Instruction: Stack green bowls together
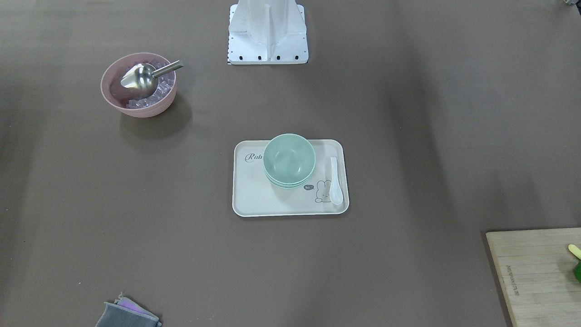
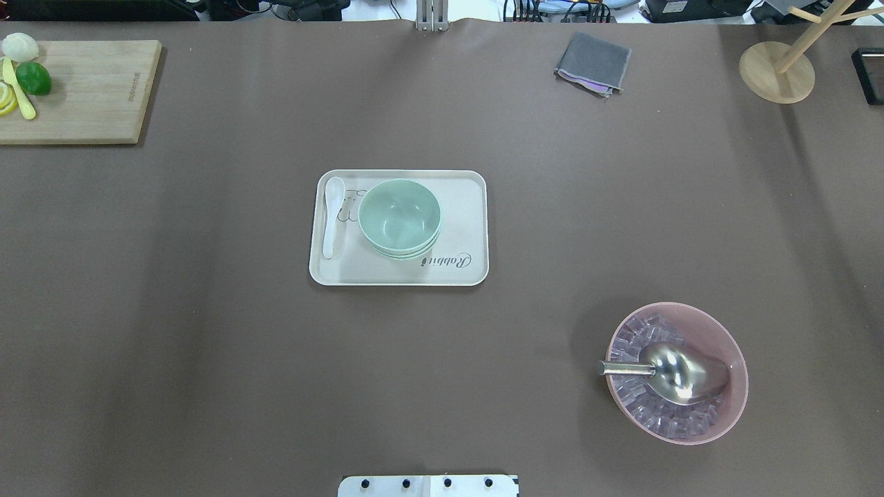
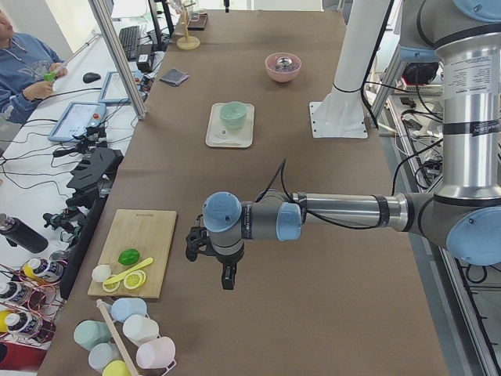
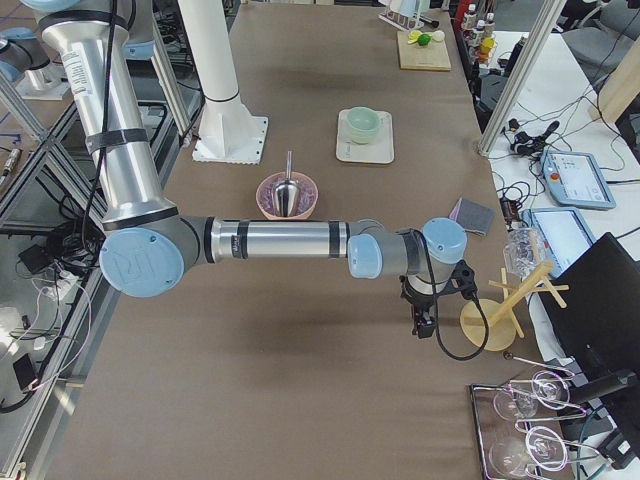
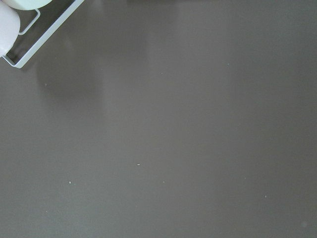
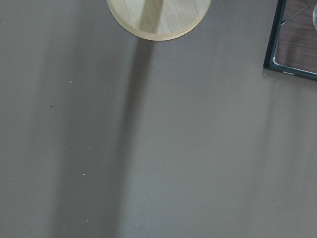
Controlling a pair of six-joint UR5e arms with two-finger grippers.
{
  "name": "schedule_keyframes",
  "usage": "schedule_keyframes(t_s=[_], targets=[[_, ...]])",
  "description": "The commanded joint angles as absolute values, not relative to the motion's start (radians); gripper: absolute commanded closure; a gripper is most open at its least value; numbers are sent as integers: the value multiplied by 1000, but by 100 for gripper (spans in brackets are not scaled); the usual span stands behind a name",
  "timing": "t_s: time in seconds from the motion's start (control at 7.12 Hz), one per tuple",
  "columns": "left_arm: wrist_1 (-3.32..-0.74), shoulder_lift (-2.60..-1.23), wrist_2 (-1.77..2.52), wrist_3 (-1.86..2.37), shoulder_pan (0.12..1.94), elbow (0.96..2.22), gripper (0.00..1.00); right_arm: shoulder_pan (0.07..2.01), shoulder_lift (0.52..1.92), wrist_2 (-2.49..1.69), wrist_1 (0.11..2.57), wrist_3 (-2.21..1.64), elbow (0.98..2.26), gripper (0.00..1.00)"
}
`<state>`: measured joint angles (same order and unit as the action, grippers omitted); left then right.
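The green bowls [image 1: 289, 160] sit nested in one stack on a cream tray [image 1: 254, 200] at the table's middle, also seen in the overhead view [image 2: 399, 215]. A white spoon [image 2: 333, 217] lies on the tray beside them. My left gripper [image 3: 228, 278] shows only in the exterior left view, far from the stack, above the table near a cutting board. My right gripper [image 4: 420, 328] shows only in the exterior right view, far from the stack, beside a wooden stand. I cannot tell whether either is open or shut. Both wrist views show mostly bare table.
A pink bowl [image 2: 677, 373] with ice cubes and a metal scoop stands on the table's right. A cutting board [image 2: 76, 90] with lime and lemon is at the far left. A grey cloth [image 2: 592, 62] and a wooden stand [image 2: 777, 69] are at the far right.
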<state>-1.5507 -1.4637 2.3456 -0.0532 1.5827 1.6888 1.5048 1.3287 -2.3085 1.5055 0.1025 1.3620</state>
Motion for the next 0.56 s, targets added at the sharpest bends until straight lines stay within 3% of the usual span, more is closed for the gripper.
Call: schedule_keyframes(t_s=[0.0,0.42], targets=[[-1552,-1465,2345,-51,1583,1686,2,1505,1335,-2303,1502,103,1361,0],[-1552,-1462,2345,-49,1583,1692,2,1505,1335,-2307,1499,103,1362,0]])
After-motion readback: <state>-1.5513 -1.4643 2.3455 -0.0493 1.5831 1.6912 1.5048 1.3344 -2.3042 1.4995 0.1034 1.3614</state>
